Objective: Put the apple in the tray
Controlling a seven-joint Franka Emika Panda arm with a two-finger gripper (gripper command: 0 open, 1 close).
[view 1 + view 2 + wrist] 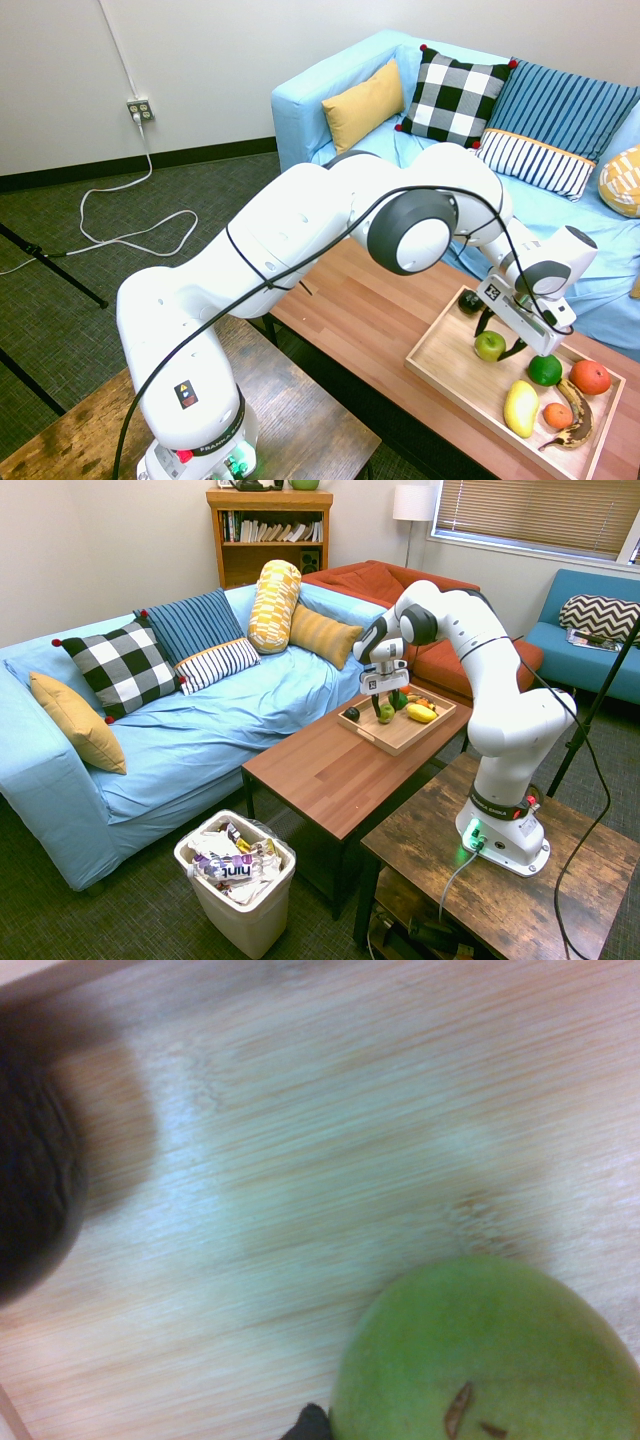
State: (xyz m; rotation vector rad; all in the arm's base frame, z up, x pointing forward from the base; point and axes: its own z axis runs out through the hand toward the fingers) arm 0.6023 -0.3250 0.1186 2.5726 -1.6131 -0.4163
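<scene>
We see the gripper [498, 335] above the tray [448, 351], its fingers closed on the apple [490, 346], one at either side. The apple is within the tray's edges; we cannot tell whether it touches the tray's floor. At one end of the tray we see the dark avocado-like fruit [470, 301]; towards its other end lie the green fruit [544, 370], yellow fruit [521, 408], red fruit [591, 377], small orange fruit [557, 417] and spotted banana [577, 425].

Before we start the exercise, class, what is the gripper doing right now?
Gripper: closed on the green apple, one of its fingers on each side, down at the wooden tray.
</scene>
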